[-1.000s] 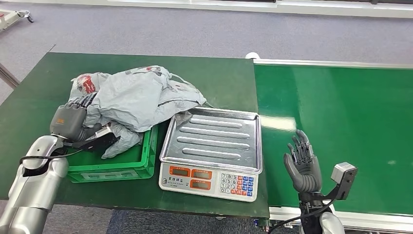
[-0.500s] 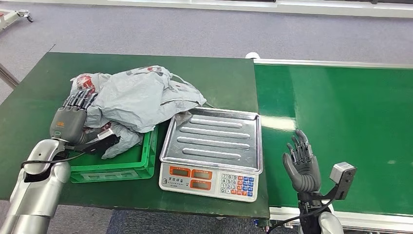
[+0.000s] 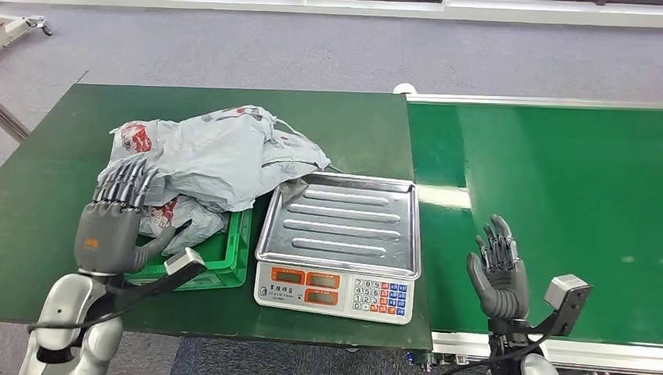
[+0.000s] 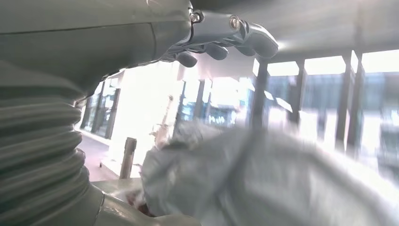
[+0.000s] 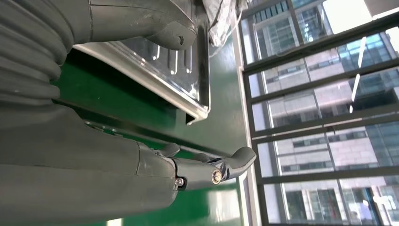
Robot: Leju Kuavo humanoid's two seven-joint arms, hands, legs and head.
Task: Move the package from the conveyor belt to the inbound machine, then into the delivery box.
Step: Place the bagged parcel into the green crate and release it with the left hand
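A heap of crumpled grey packages (image 3: 219, 156) with red printing fills the green crate (image 3: 209, 266) on the table's left and spills over its rim; the wrist view shows the grey bag (image 4: 263, 179) blurred and close. My left hand (image 3: 109, 226) hovers at the crate's near left corner, fingers spread, holding nothing. The scale (image 3: 340, 242) with its steel tray (image 3: 344, 215) stands bare beside the crate. My right hand (image 3: 498, 269) is raised over the conveyor belt (image 3: 563, 203) near its front edge, fingers apart and empty. In the right wrist view the steel tray's edge (image 5: 197, 94) lies beyond the thumb.
The scale's keypad and displays (image 3: 336, 291) face me. The belt's metal frame (image 3: 539, 101) runs along the far side. Grey floor lies beyond the green table (image 3: 352, 125). A metal leg (image 3: 12, 121) crosses at far left.
My left hand has risen a little and drawn back toward me, still open. My right hand has shifted slightly right.
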